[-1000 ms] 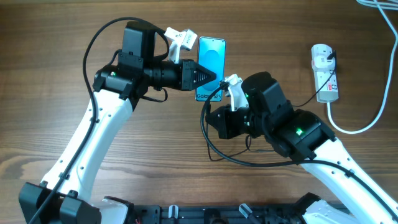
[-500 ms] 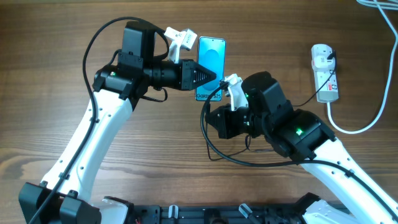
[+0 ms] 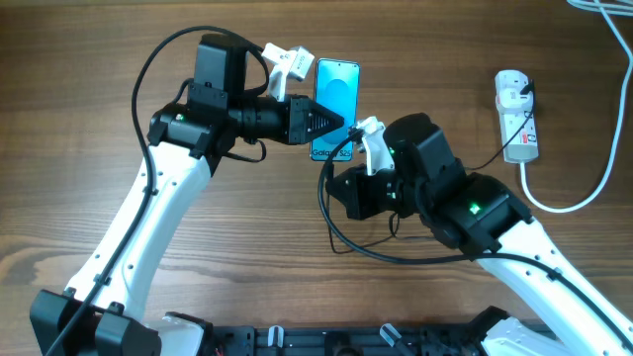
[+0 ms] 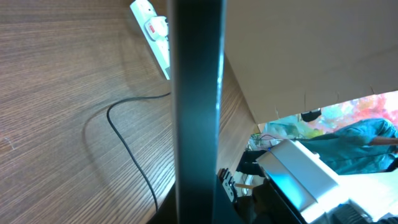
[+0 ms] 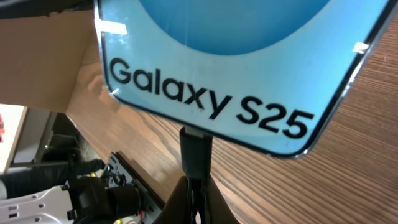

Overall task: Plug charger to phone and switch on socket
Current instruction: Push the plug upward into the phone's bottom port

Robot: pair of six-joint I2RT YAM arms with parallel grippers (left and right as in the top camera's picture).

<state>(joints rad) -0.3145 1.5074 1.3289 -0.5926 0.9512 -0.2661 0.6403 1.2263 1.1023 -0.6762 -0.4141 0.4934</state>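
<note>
The phone [image 3: 335,95] with its cyan screen and "Galaxy S25" band is held above the wooden table. My left gripper [image 3: 338,124] is shut on its left edge; the left wrist view shows the phone [image 4: 198,93] edge-on as a dark bar. My right gripper [image 3: 339,181] is shut on the charger [image 5: 196,152], whose dark connector tip touches the phone's bottom edge [image 5: 211,81]. The thin black cable [image 3: 346,242] curls below my right arm. The white socket [image 3: 516,114] with its red switch lies far right, also in the left wrist view [image 4: 152,30].
The socket's white cord [image 3: 584,198] loops along the right table edge. A black plug [image 3: 522,92] sits in the socket. The thin black cable [image 4: 127,146] runs over the table in the left wrist view.
My right gripper, the left arm and the phone have not visibly moved.
</note>
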